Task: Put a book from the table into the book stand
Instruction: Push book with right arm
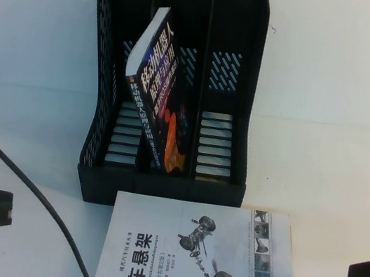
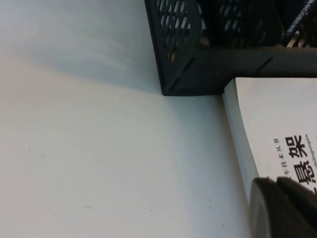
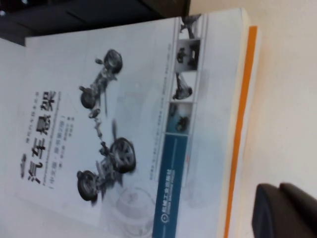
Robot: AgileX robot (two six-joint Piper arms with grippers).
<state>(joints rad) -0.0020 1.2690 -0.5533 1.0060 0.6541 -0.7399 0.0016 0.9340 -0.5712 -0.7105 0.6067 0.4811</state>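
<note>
The book (image 1: 201,255), white-covered with grey car-suspension drawings and a black title, lies flat on the table (image 1: 328,134), right in front of the black book stand (image 1: 162,191). My left gripper (image 1: 6,211) is well above the table's left, a little left of the book's spine, fingers shut and empty. In the left wrist view that gripper (image 2: 277,186) hovers over the book's (image 2: 277,114) spine edge, near the stand's corner (image 2: 208,69). My right gripper (image 1: 354,272) is just right of the book, shut on nothing. The right wrist view has it (image 3: 270,193) beside the book (image 3: 124,124).
A dark book with big white characters (image 1: 156,98) leans tilted in the stand's middle compartment. An orange-edged book (image 3: 242,124) lies under the white one, its edge peeking out. A black cable (image 1: 40,199) crosses the table's left front.
</note>
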